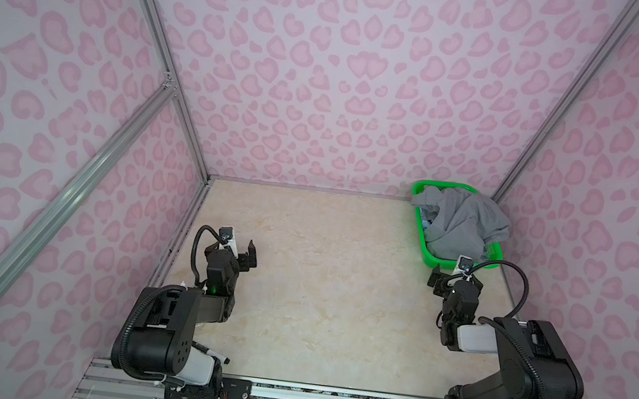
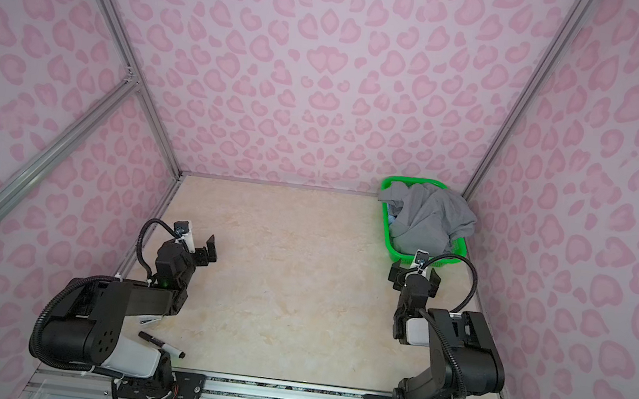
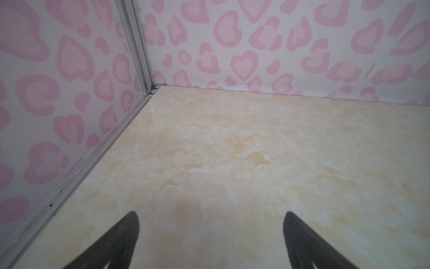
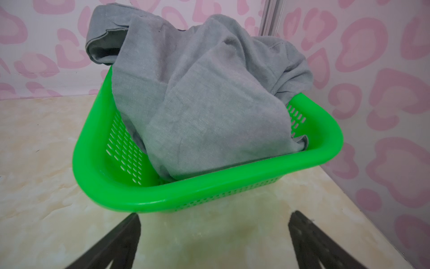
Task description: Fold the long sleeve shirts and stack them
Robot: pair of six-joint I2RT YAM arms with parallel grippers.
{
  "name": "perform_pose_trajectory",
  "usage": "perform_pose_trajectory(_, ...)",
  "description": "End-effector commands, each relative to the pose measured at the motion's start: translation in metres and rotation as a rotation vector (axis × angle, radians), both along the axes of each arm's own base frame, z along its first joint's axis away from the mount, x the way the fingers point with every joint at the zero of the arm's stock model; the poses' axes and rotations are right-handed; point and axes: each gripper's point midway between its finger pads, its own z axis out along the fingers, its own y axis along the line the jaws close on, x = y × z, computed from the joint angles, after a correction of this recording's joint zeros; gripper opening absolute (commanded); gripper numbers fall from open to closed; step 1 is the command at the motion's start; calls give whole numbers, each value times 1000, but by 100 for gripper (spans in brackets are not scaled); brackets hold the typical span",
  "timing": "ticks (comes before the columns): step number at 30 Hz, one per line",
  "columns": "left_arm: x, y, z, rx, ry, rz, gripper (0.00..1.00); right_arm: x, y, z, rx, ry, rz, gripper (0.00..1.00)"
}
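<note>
Right wrist: seemingly plain grey shirt

Wide open through the middle, this cream marbled counter. Far right corner is blocked: bright green perforated plastic basket, crumpled mid-grey cloth shirt heaped above its rim. At the near left edge lies a black marker pen. On three sides, pink-patterned walls close in.

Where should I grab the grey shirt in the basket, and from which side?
Pinch the raised ridge of the grey shirt, heaped above the green basket. Bring the open right pincer down from above; the near rim would likely block a level approach.
</note>
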Motion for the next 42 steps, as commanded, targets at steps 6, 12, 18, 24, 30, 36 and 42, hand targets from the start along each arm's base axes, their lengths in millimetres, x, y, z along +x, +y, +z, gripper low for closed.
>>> perform_pose_trajectory(6,3,0,7,-2,-22,-1,98,1,0,3,3,-16,2,100)
perform_pose_trajectory(12,3,0,7,-2,-23,-1,98,1,0,3,4,-17,1,100)
perform_pose_trajectory(18,3,0,6,-2,-21,-1,98,1,0,3,3,-16,2,100)
perform_pose_trajectory(24,3,-1,6,-3,-21,-1,98,1,0,3,3,-17,1,100)
perform_pose_trajectory(30,3,0,6,-3,-22,0,98,-20,-9,15,-8,-81,-82,100)
perform_pose_trajectory(36,3,0,7,-2,-22,0,98,-11,-6,12,-14,-60,-71,100)
perform_pose_trajectory(42,3,0,9,-3,-32,3,98,-5,-7,18,-23,-42,-79,100)
